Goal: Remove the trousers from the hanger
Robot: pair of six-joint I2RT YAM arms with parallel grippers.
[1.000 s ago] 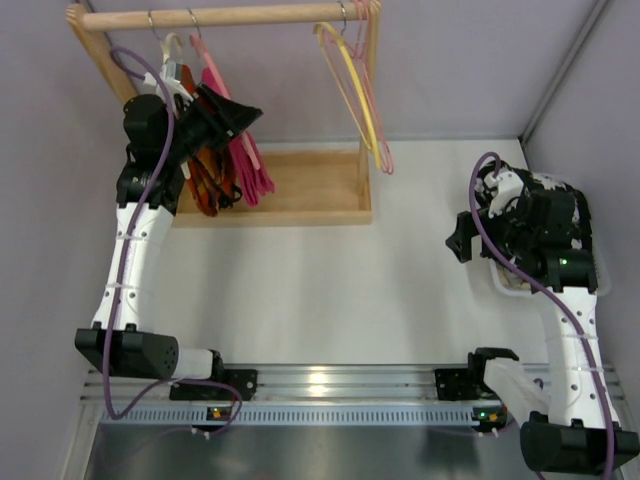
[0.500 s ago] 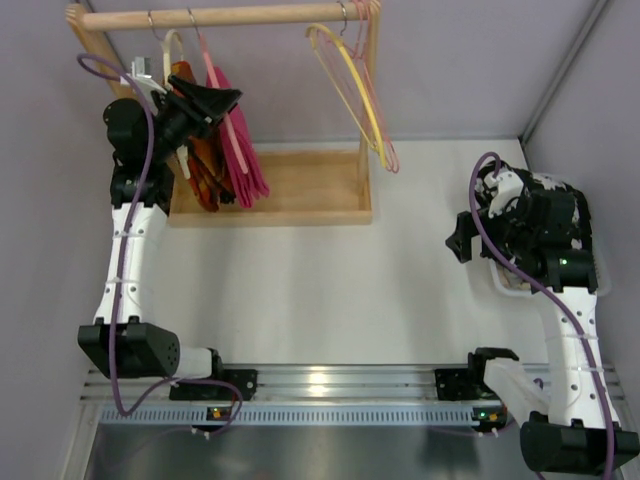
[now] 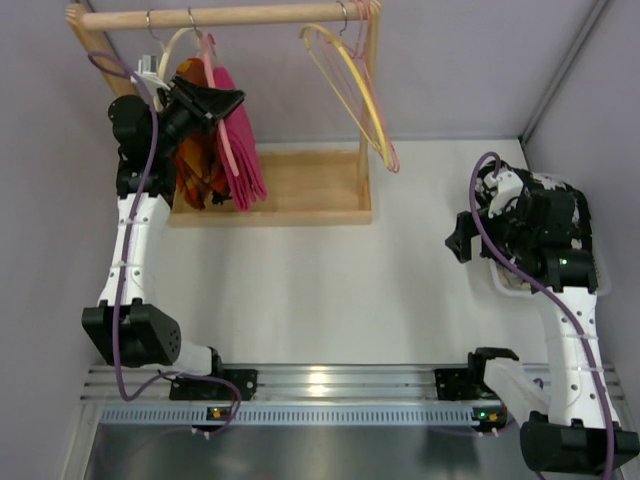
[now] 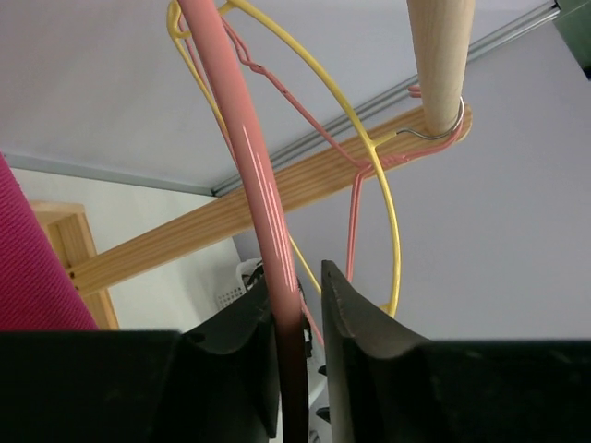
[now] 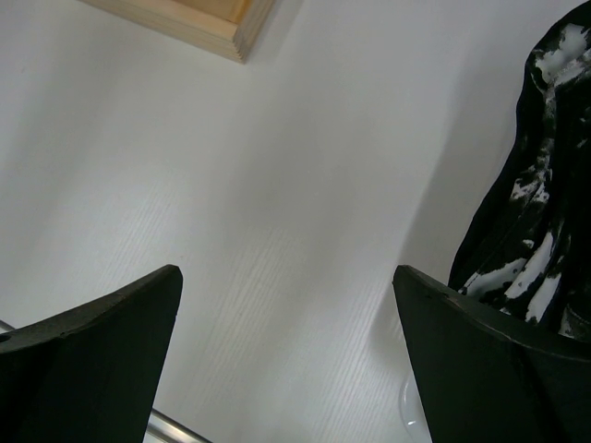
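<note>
White table top [image 3: 330,290] fills most of the room, with pale purple walls [image 3: 460,70] behind it and at the sides. Up at the wooden clothes rack [image 3: 230,15], the left claw [image 4: 297,284] has its two black fingers [image 4: 360,341] pinching the thin arm of the salmon-pink hanger [image 4: 242,138]. That hanger hooks on the rack's round bar. The magenta-pink trousers [image 3: 245,150] hang from it, just beside the claw and above the rack's wooden base [image 3: 310,190]. An orange-red patterned garment [image 3: 195,165] hangs next to them on the left, near a cream-white hanger [image 3: 172,45]. A yellow hanger [image 3: 350,85] hangs near the other end of the bar. Well apart, the right claw [image 5: 286,277] is well above the table with its fingers spread wide. A black-and-white speckled cloth [image 5: 540,203] sits just beside it
</note>
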